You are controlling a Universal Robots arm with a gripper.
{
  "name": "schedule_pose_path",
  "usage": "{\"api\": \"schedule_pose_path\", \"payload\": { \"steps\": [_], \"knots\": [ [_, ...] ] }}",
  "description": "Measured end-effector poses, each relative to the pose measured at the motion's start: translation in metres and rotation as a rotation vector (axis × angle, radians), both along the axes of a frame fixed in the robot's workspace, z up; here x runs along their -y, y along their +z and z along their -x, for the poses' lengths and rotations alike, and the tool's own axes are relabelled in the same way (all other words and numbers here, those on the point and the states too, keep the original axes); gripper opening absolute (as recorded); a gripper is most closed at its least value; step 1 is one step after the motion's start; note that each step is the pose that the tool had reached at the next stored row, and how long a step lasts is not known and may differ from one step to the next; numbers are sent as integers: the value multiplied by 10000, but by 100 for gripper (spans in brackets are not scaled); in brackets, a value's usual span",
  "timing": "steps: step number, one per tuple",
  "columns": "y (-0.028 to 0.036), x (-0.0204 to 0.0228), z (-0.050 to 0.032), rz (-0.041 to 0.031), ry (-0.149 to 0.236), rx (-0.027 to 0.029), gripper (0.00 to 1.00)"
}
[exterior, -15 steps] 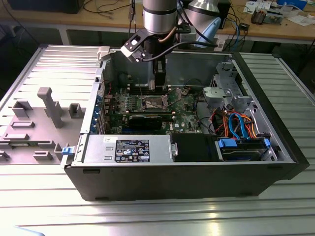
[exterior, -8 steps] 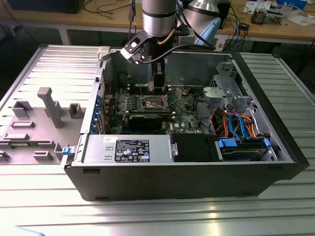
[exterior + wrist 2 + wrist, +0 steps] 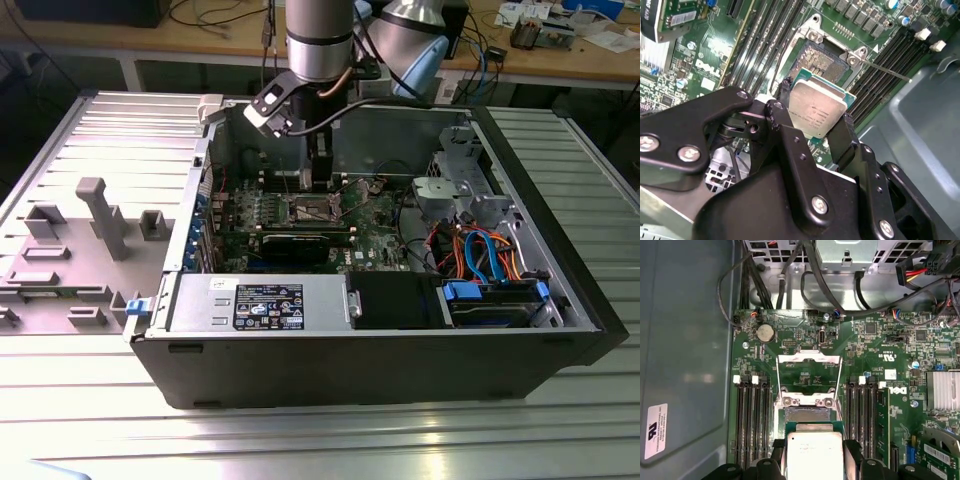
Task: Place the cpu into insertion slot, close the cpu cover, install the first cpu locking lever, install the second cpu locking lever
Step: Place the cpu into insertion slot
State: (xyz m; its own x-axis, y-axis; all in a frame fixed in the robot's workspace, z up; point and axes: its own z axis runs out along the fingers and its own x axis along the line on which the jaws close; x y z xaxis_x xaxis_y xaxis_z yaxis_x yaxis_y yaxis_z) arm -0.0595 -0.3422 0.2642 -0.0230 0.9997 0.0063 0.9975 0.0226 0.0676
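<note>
Gripping cpu (image 3: 817, 112) above insertion slot (image 3: 822, 59)

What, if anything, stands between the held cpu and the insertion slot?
Nothing visible does. The gripper holds the cpu close to the uncovered insertion slot, and the cpu cover is swung back, off the slot.

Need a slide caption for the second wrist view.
Hand grips the cpu by opposite edges, close to the uncovered insertion slot.
</note>
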Motion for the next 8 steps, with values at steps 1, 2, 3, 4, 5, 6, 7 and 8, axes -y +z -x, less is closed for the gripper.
{"api": "schedule_pose_path", "payload": {
  "steps": [1, 2, 3, 4, 5, 6, 7, 8],
  "knots": [
    [-4, -2, 5, -2, -3, 82, 55],
    [-6, -4, 8, -3, -4, 133, 55],
    [-10, -6, 11, -2, -5, 168, 55],
    [-22, -8, 11, -5, -29, 177, 55],
    [-41, -11, 11, -1, -136, 177, 55],
    [-65, -14, 11, 0, -269, 177, 55],
    [-79, -17, 11, 0, -325, 177, 55],
    [-91, -19, 12, 1, -337, 177, 55]
  ]
}}
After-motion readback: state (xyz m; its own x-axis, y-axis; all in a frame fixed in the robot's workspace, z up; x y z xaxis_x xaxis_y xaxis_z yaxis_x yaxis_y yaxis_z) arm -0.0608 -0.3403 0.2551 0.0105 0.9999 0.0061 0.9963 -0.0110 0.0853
